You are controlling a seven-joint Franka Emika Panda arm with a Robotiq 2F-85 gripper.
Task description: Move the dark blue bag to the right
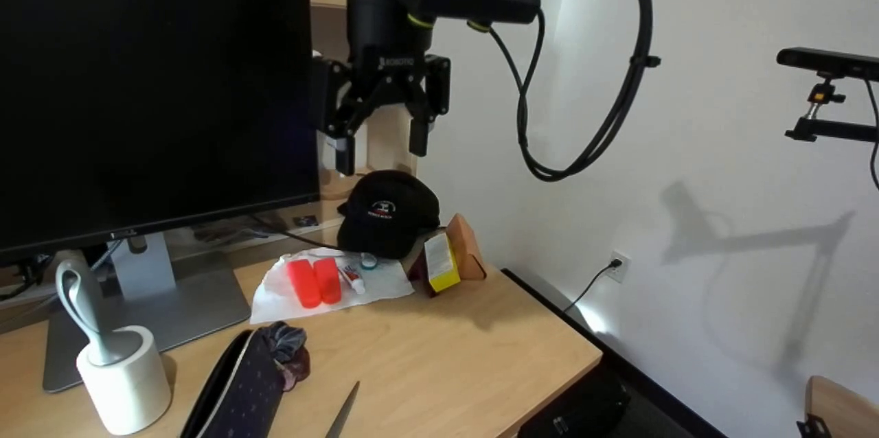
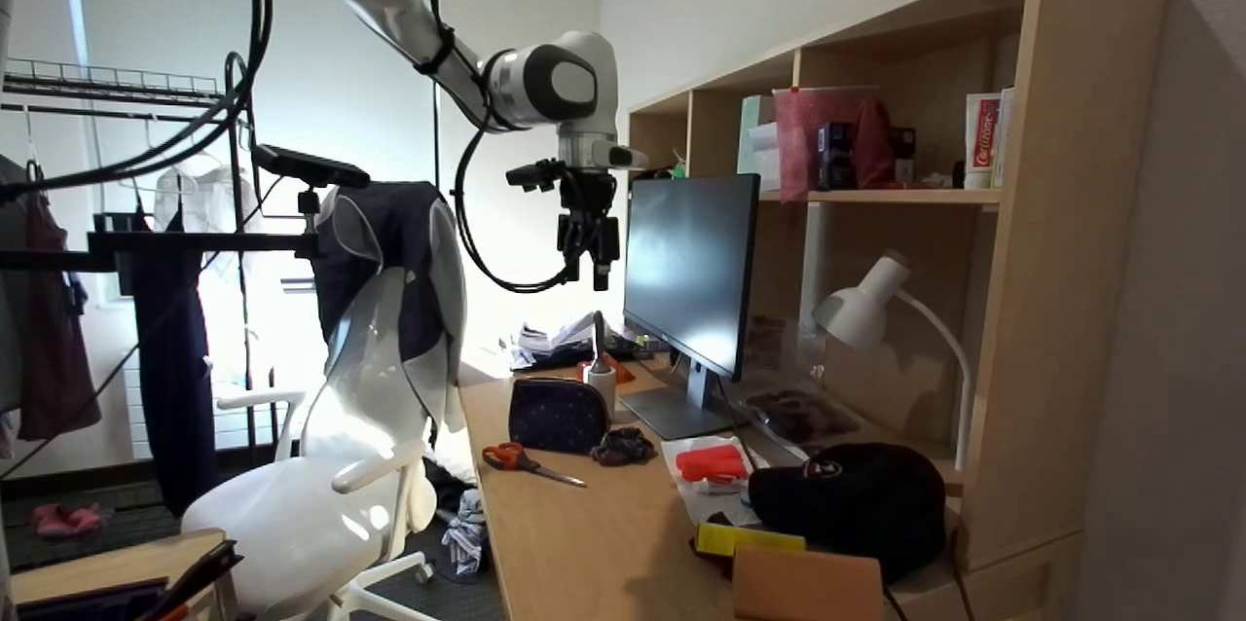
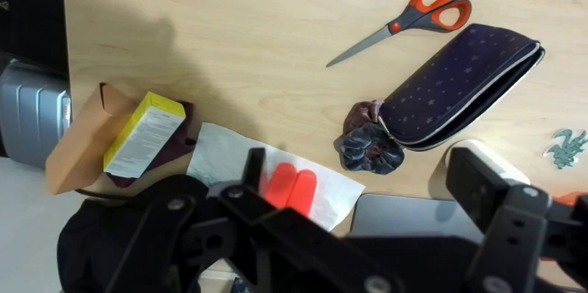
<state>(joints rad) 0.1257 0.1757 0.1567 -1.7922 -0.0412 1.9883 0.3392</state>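
Note:
The dark blue bag is a zip pouch with small stars. It shows in the wrist view (image 3: 448, 84) and in both exterior views (image 1: 248, 390) (image 2: 555, 415). It stands on the desk with its zip partly open. Two scrunchies, one grey-blue (image 3: 371, 148) and one brownish (image 3: 360, 116), lie against one end of it. My gripper (image 1: 382, 148) is open and empty, high above the desk in front of the monitor. It also shows in an exterior view (image 2: 587, 268) and in the wrist view (image 3: 363, 178), where the bag lies beyond its fingers, not between them.
Scissors (image 3: 404, 22) lie near the bag. A white holder with a grey handle (image 1: 123, 379) stands close behind it. The monitor (image 1: 158, 95) stands at the back. Red cases (image 3: 291, 187) on white paper, a yellow box (image 3: 144, 134) and a black cap (image 1: 388, 215) lie farther along.

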